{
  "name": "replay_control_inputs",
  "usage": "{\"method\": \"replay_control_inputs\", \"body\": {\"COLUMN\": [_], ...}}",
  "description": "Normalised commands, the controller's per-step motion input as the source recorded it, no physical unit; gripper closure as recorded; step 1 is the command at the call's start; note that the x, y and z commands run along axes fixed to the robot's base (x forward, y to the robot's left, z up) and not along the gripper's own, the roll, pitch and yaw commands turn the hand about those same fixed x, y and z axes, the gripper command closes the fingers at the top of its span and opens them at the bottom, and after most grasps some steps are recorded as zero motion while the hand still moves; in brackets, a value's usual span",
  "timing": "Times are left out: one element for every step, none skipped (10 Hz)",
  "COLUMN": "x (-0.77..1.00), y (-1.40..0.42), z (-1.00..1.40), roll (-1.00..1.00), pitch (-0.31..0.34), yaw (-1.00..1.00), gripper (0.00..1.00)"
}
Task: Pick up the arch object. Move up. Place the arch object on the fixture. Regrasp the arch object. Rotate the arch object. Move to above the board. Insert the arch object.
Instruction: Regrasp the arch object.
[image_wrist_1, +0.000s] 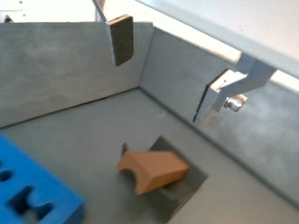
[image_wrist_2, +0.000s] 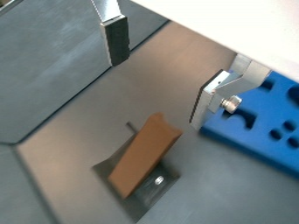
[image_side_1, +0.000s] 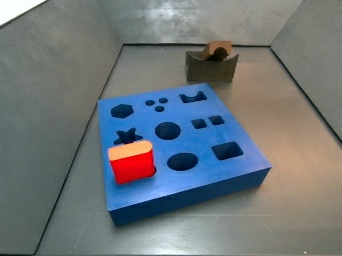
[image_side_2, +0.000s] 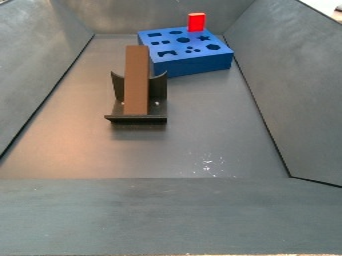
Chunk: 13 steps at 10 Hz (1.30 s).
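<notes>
The arch object, a long brown bar, stands tilted in the dark fixture on the floor. It also shows at the back in a side view, on the fixture. In both wrist views my gripper is open and empty, well above the arch object and the fixture, apart from them. The blue board lies beside the fixture, and shows in both wrist views. The gripper is out of both side views.
A red cube with an orange top sits in a hole of the board. Grey sloping walls enclose the floor on all sides.
</notes>
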Motion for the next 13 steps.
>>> {"method": "replay_control_inputs", "body": {"x": [0.04,0.05,0.06,0.08,0.09,0.09,0.1,0.1,0.1,0.1,0.09,0.08,0.03], "y": [-0.03,-0.03,-0.03,-0.04,-0.04,-0.04,-0.05,-0.05,-0.05,-0.04,-0.04,-0.04,0.05], "z": [0.0,0.0,0.0,0.0,0.0,-0.01,0.0,0.0,-0.01,0.0,0.0,0.0,-1.0], "roll": [1.0,1.0,1.0,1.0,1.0,1.0,0.96,0.77,0.52,0.35,0.25,0.19,0.17], "pitch": [0.036,0.047,0.069,0.089,0.12,0.159,0.183,0.174,0.151,0.126,0.096,0.05,-0.018], "yaw": [0.04,0.04,0.05,0.05,0.07,0.1,0.13,0.15,0.18,0.19,0.2,0.2,0.12], "gripper": [0.0,0.0,0.0,0.0,0.0,0.0,0.0,0.0,0.0,0.0,0.0,0.0,0.0]}}
